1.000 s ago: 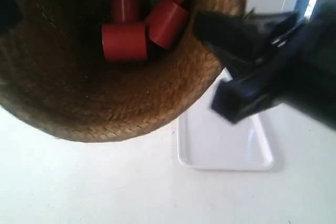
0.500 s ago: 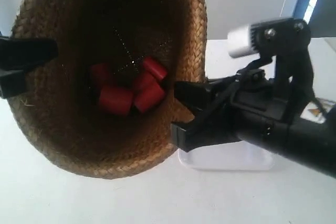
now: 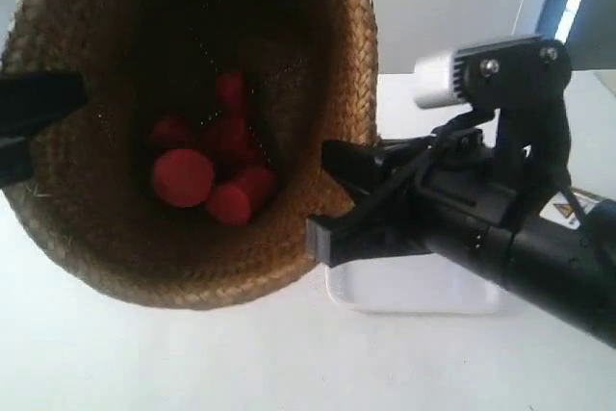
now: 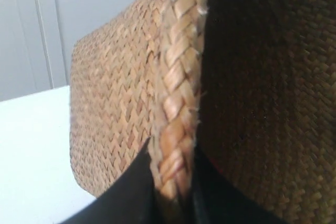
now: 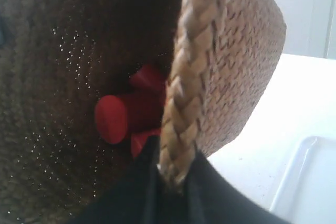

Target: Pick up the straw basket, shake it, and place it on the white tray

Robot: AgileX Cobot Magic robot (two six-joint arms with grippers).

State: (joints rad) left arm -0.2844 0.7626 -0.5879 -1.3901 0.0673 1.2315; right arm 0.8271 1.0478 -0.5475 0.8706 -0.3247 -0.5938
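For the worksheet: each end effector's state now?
Left end effector: shut on the straw basket rim.
Right end effector: shut on that rim too.

Shows the basket (image 3: 183,271) raised over the table (image 3: 144,363), mouth tipped toward the exterior camera. Carries several cylinders (image 3: 183,177) heaped inside, down against the bottom. Grips the rim at two opposite sides: the arm at the exterior view's left (image 3: 29,108) on one edge, the arm at the exterior view's right (image 3: 500,238) on the other. Sets each claw astride the rim, one jaw inside the basket and one outside, left claw (image 4: 176,198) and right claw (image 5: 176,187) alike. Has the tray (image 3: 414,291) flat on the table, under the arm at the exterior view's right, just beside the basket's lower edge and partly behind it.
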